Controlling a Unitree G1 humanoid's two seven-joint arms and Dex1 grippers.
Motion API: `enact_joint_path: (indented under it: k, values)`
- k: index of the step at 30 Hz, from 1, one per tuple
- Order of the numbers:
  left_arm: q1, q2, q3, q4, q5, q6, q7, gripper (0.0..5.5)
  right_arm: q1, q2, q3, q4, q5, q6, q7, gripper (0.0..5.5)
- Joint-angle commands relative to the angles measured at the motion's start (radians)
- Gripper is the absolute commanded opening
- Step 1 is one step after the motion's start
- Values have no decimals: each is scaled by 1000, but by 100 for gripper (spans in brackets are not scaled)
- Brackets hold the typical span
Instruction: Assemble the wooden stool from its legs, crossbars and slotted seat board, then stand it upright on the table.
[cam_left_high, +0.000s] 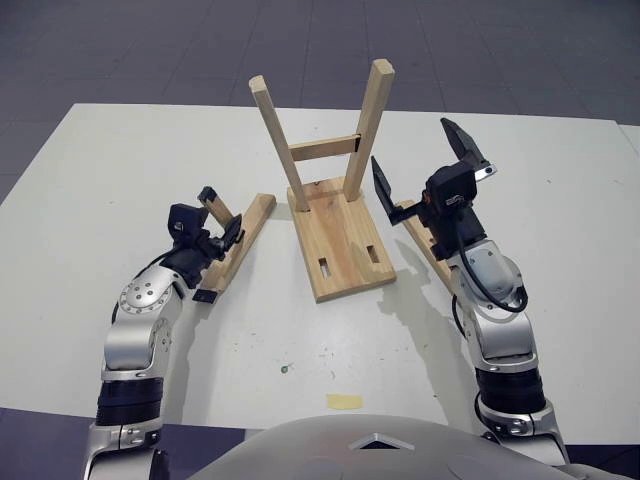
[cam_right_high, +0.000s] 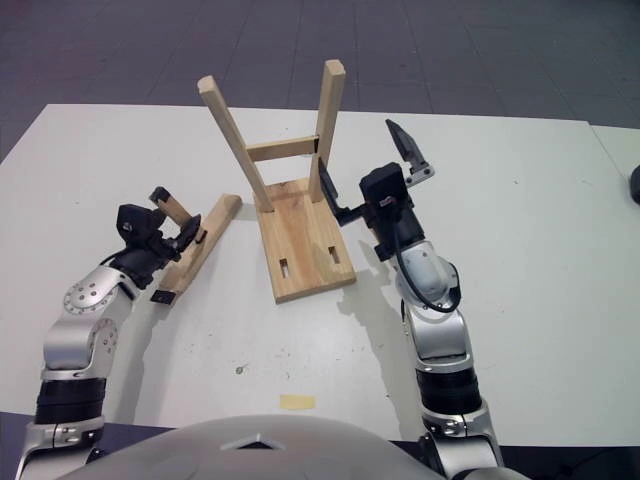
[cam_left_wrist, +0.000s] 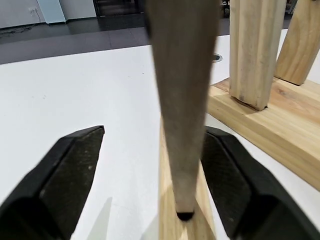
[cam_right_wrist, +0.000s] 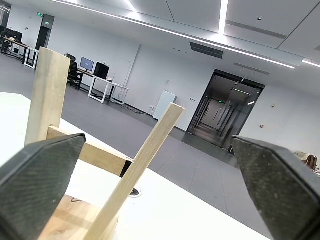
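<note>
White desk (cam_left_high: 110, 170): pale slotted wooden seat board (cam_left_high: 345, 250) holds one leg pair (cam_left_high: 322, 150). Left hand (cam_left_high: 222, 212), unclamped, straddles the loose leg frame (cam_left_high: 255, 215); right hand (cam_left_high: 424, 168) gapes. Next, likely: left hand opens wider, moves away.

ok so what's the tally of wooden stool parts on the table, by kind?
Seat board: 1
Legs: 4 (two upright legs in the board, left loose leg, right loose leg partly hidden under the arm)
Crossbars: 2 (long crossbar between the upright legs, short crossbar on the left loose leg)
Total: 7 visible
</note>
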Motion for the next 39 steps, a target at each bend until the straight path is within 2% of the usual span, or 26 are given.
enact_joint_path:
  k: [1, 9, 17, 21, 28, 39]
  values:
    - [-82, 2, 37, -47, -4, 15, 27, 407, 3, 5, 6, 9, -5, -1, -5, 540]
    - [-195, -2, 74, -119, -55, 92, 46, 539, 9, 10, 12, 17, -16, -6, -8, 540]
    - [-350, -10, 76, -106, -76, 134, 69, 539, -3, 12, 5, 21, -14, -3, -9, 540]
    - [-369, -9, 62, -60, -57, 118, 59, 539, -17, 12, 7, 25, -11, -1, -5, 540]
    - [-313, -83, -66, 281, 23, 2, -19, 539, -2, 17, 20, 33, -18, -9, -10, 540]
    - [-330, -33, -29, 169, -5, 25, -55, 539, 12, 27, 30, 33, -22, -16, -29, 540]
